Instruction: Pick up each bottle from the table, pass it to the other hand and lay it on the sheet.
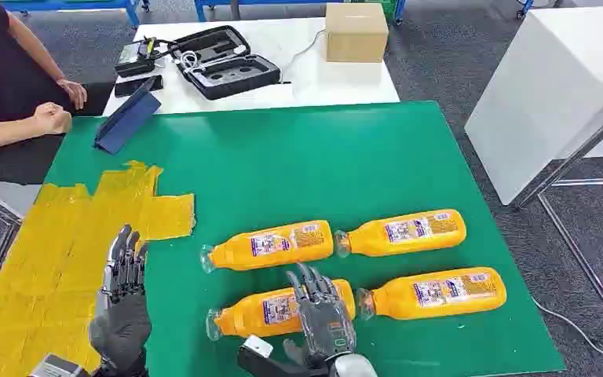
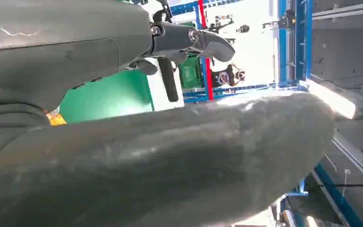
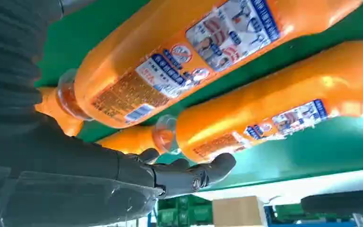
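Observation:
Several orange bottles lie on their sides on the green table [image 1: 298, 165]: a far pair [image 1: 271, 244] [image 1: 404, 232] and a near pair [image 1: 267, 312] [image 1: 436, 292]. My right hand [image 1: 322, 314] hovers over the near left bottle with its fingers stretched out and holds nothing. In the right wrist view its fingers [image 3: 179, 175] are apart, with a labelled bottle [image 3: 194, 52] just beyond them. The yellow sheet [image 1: 55, 243] covers the table's left side. My left hand [image 1: 122, 302] is above it, fingers spread and empty. The left wrist view shows its thumb [image 2: 170, 161] close up.
A person sits at the far left with hands [image 1: 51, 118] at the table's corner. A blue folder [image 1: 129, 116] leans at the far edge. Behind it a white table carries a black case [image 1: 224, 63] and a cardboard box [image 1: 355, 31]. A white block [image 1: 550, 86] stands at the right.

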{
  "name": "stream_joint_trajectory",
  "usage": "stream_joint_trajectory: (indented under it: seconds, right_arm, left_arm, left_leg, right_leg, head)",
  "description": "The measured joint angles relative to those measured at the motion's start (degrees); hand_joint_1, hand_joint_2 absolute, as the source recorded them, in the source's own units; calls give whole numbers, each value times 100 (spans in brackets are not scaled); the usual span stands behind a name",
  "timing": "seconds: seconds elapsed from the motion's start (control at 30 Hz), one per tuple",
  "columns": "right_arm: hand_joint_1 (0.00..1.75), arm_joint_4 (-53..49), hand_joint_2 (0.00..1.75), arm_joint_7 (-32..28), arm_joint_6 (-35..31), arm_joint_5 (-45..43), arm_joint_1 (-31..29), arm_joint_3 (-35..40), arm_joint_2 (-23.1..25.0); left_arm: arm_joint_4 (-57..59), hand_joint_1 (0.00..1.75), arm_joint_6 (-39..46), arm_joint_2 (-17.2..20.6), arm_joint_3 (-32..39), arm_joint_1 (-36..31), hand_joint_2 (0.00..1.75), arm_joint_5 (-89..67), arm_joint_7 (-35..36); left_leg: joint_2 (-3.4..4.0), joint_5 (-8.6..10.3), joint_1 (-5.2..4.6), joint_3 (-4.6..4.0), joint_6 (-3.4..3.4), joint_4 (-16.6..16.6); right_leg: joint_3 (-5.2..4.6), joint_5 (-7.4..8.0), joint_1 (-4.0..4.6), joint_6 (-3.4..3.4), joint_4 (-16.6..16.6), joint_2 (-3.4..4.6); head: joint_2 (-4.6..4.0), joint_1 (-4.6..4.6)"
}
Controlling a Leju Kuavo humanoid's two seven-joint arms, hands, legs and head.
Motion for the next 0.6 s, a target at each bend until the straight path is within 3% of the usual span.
stream_joint_trajectory:
  seconds: [0.13,0.2,0.27,0.33,0.47,0.6]
  right_arm:
    - [0,-57,175,-162,-164,142,58,-81,7]
    - [0,-163,175,-627,-660,284,170,-252,113]
    - [0,-284,175,-1666,-1453,172,389,-589,252]
    - [0,-486,175,-2703,-1661,-182,627,-1041,484]
    - [0,-1013,175,-4865,-1095,-1820,1001,-1957,1029]
    - [0,-1460,175,-5920,-472,-2838,1266,-2475,1239]
  left_arm:
    - [-2,0,33,0,15,14,0,0,7]
    - [-30,0,113,0,30,52,0,2,7]
    - [-96,0,199,0,33,118,0,2,7]
    - [-147,0,238,0,33,167,0,2,7]
    - [-157,0,275,-11,20,177,0,-11,-4]
    - [-153,0,251,-13,19,133,0,-15,-20]
  left_leg:
    - [-1,0,0,-3,0,0]
    - [-1,0,0,-4,0,0]
    - [-7,0,0,-8,0,0]
    - [-6,0,0,-15,0,0]
    - [-9,0,1,-10,-1,-1]
    - [-4,1,1,-7,0,-1]
  right_leg:
    - [10,0,0,0,0,0]
    - [12,0,1,0,1,-1]
    - [13,0,1,0,1,-2]
    - [9,0,3,0,1,-2]
    - [10,-1,7,0,1,-3]
    - [14,1,6,0,1,-2]
  head:
    - [0,0]
    - [0,0]
    - [0,2]
    - [0,2]
    - [0,0]
    - [0,-2]
